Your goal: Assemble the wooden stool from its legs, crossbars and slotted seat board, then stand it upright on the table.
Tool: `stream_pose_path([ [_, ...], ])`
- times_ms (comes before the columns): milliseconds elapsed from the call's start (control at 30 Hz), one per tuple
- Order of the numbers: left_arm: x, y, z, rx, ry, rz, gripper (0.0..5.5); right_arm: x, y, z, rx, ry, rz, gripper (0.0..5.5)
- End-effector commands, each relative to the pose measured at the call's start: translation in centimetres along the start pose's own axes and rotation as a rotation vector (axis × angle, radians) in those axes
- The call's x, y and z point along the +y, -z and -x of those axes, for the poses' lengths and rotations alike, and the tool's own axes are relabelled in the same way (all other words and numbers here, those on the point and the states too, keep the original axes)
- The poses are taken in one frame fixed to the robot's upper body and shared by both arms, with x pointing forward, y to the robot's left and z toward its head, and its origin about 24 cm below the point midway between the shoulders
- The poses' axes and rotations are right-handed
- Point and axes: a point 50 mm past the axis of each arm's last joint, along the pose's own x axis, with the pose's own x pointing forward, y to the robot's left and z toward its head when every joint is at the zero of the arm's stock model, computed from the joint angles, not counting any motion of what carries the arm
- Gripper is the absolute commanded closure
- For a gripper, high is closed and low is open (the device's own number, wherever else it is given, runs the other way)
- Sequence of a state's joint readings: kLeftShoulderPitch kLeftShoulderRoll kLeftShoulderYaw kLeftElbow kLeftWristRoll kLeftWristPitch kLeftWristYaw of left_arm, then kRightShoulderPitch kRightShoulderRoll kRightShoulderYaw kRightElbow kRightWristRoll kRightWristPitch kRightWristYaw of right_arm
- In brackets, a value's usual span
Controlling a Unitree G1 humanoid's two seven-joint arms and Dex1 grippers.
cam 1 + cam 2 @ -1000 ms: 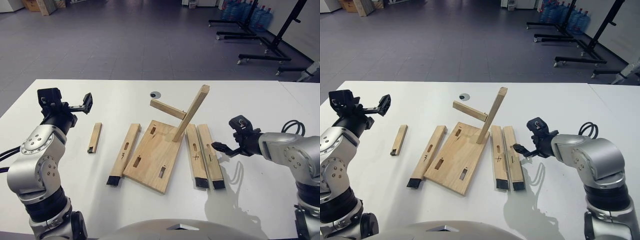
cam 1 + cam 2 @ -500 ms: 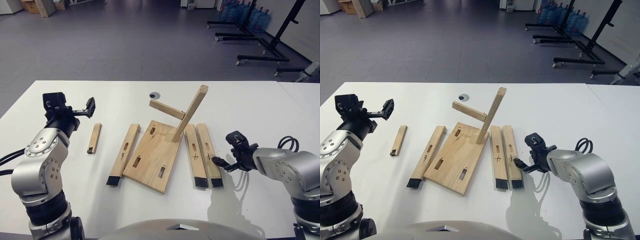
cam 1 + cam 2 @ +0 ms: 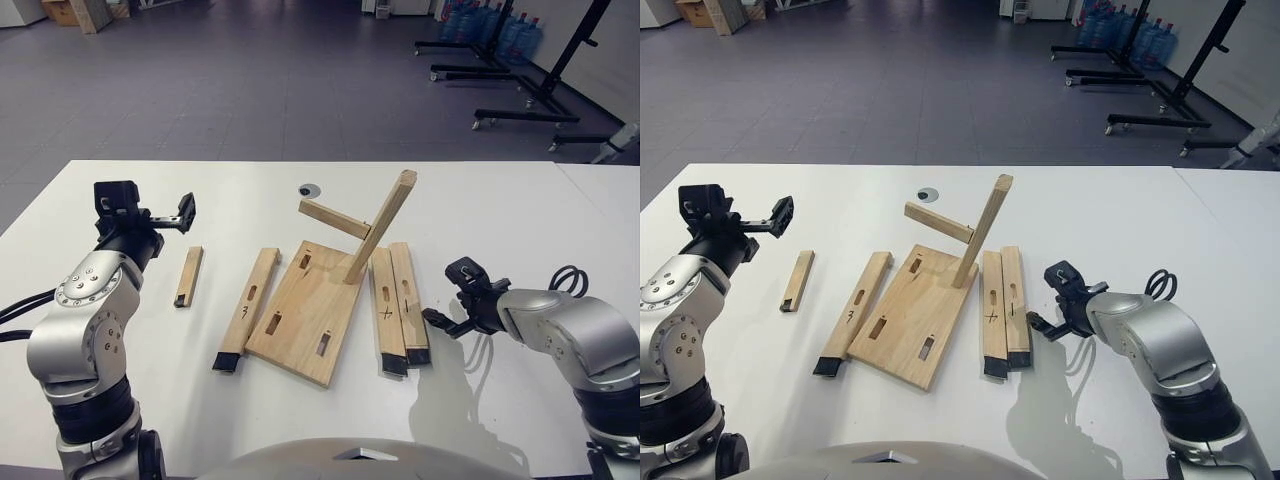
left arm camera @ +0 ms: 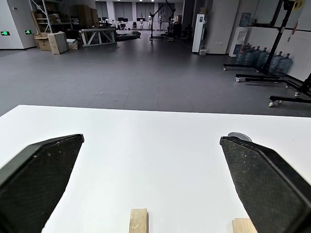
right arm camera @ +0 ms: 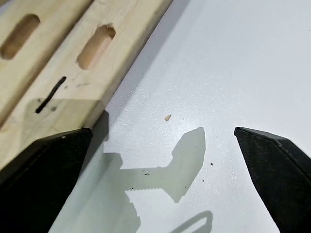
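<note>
Right wrist view — slotted leg (image 5: 77, 73) (pen-marked), right hand (image 5: 163, 141) spread.

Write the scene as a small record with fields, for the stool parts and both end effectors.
seat board: flat on the table, slots up
upright leg: tilted, standing in a board slot, crossbar joined to it
right pair of legs: side by side, right of the board
left leg: lying left of the board
short crossbar: alone, farther left
left end effector: open, above the table
right end effector: open, beside the right pair
</note>
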State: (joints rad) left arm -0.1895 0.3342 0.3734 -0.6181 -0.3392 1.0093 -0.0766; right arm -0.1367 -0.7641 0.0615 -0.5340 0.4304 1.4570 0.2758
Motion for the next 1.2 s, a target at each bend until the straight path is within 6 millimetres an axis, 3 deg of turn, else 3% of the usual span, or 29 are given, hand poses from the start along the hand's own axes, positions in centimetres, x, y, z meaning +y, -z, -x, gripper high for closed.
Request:
stream_pose_path([
  [33,0.0,-0.2,-0.2,0.000,0.004,-0.022,0.35,-1.3,-0.6,-0.2,-0.016,0.032,-0.007,0.15],
  [167,0.0,-0.2,-0.3,0.003,0.004,-0.030,0.35,-3.3,-3.7,1.2,-0.100,0.034,-0.053,0.15],
  [267,0.1,-0.3,-0.3,0.004,0.000,-0.032,0.35,-2.1,-4.6,1.6,-0.103,-0.083,-0.107,0.15],
  [433,0.0,-0.3,-0.5,0.005,0.006,-0.032,0.35,-0.2,-2.7,0.6,-0.044,-0.201,-0.159,0.15],
  [833,-0.3,-0.4,-0.6,0.003,0.008,-0.035,0.35,1.6,-0.7,0.2,0.026,-0.169,-0.073,0.15],
  [1067,-0.6,-0.2,-0.6,0.005,0.014,-0.043,0.35,-0.4,0.9,-0.2,0.085,-0.059,0.049,0.15],
  [1200,-0.7,-0.2,-0.7,0.006,0.017,-0.048,0.35,-1.7,0.4,-0.3,0.065,-0.054,0.036,0.15],
])
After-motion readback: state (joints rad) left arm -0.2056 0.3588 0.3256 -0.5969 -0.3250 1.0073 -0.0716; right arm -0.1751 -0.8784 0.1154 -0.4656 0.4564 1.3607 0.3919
